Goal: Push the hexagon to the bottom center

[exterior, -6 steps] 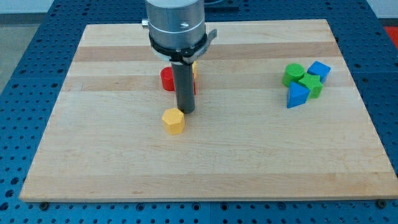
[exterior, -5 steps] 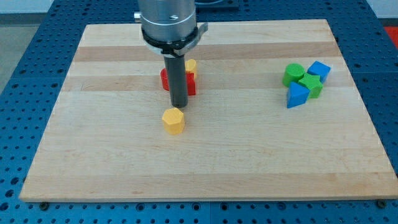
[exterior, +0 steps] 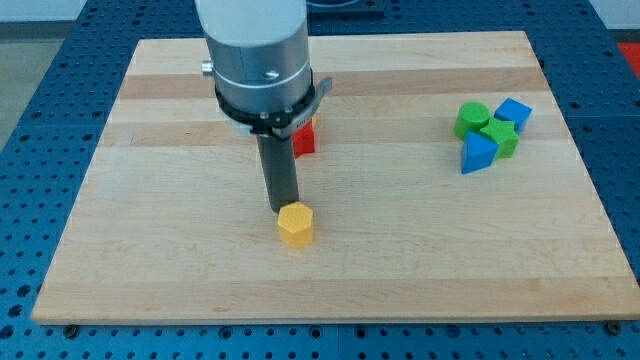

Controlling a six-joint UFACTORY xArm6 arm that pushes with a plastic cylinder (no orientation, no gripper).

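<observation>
A yellow hexagon block (exterior: 295, 225) lies on the wooden board (exterior: 400, 250), a little left of centre and in the lower half. My tip (exterior: 283, 208) stands just above and slightly left of the hexagon, touching or nearly touching its upper edge. The arm's grey body hides the board behind the rod.
A red block (exterior: 304, 139) peeks out right of the rod, mostly hidden by the arm. At the view's right sits a cluster: a green cylinder (exterior: 471, 119), a green block (exterior: 500, 136), a blue block (exterior: 514, 112) and a blue triangular block (exterior: 477, 154).
My tip has moved down toward the view's bottom and the yellow hexagon has shifted down and slightly right. The arm now covers the other red and yellow blocks.
</observation>
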